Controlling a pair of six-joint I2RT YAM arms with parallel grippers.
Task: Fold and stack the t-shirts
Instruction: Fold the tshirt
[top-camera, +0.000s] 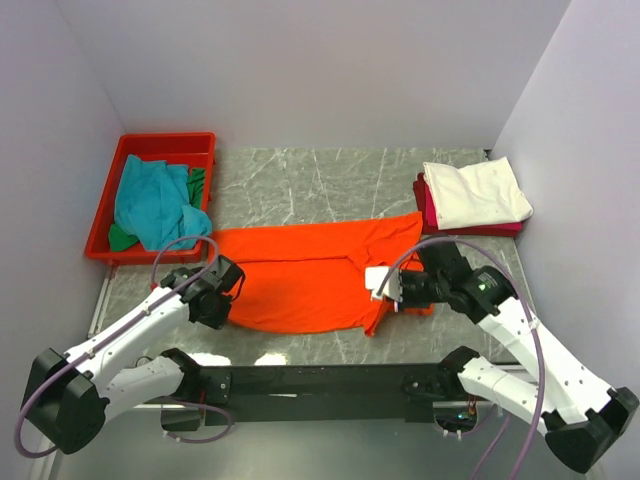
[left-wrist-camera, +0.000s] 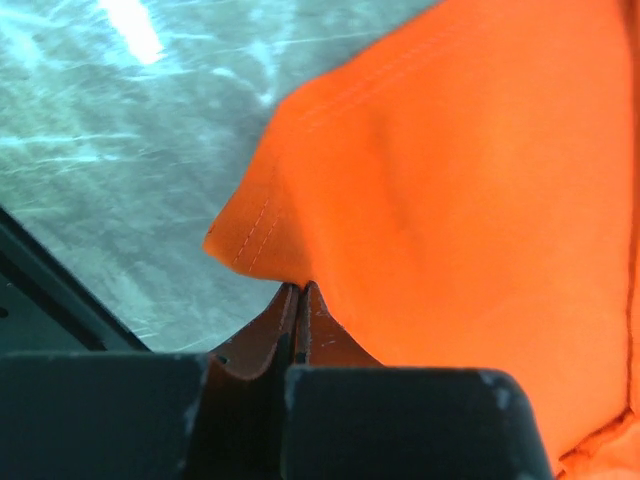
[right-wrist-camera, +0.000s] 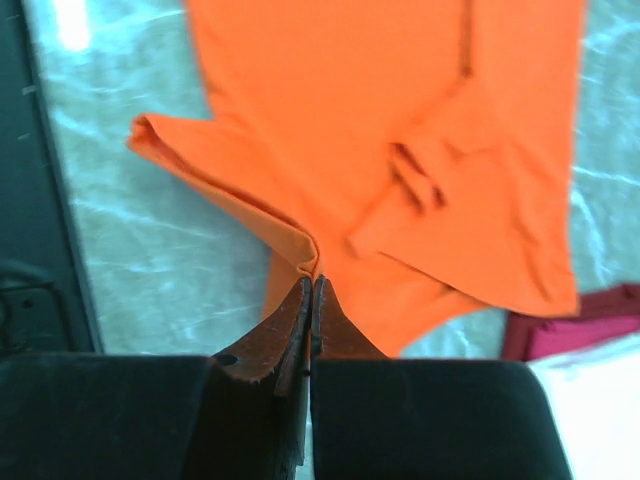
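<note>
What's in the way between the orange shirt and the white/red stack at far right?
Nothing visible. The left hand and right hand are both shut on the orange shirt. Only bare table lies between it and the white shirt, which sits on the magenta-red shirt.

Orange t-shirt (top-camera: 305, 275): bright, plain, spread mostly flat across the middle of the counter (top-camera: 300, 185), long axis left to right. Near-left hem corner is raised off the surface, stitching visible, pinched in the left arm's fingers (left-wrist-camera: 262, 335). Near-right edge is doubled into a fold and pinched in the right arm's fingers (right-wrist-camera: 270, 335); a sleeve lies creased over the body there.

Teal t-shirt (top-camera: 150, 205): crumpled heap in the red tray (top-camera: 165, 142), far left.

Green t-shirt (top-camera: 197, 184): bunched under and beside the teal one, only patches showing.

White t-shirt (top-camera: 478, 192): folded flat, far right, resting on the folded magenta-red t-shirt (top-camera: 427, 208), whose edges show beneath.
</note>
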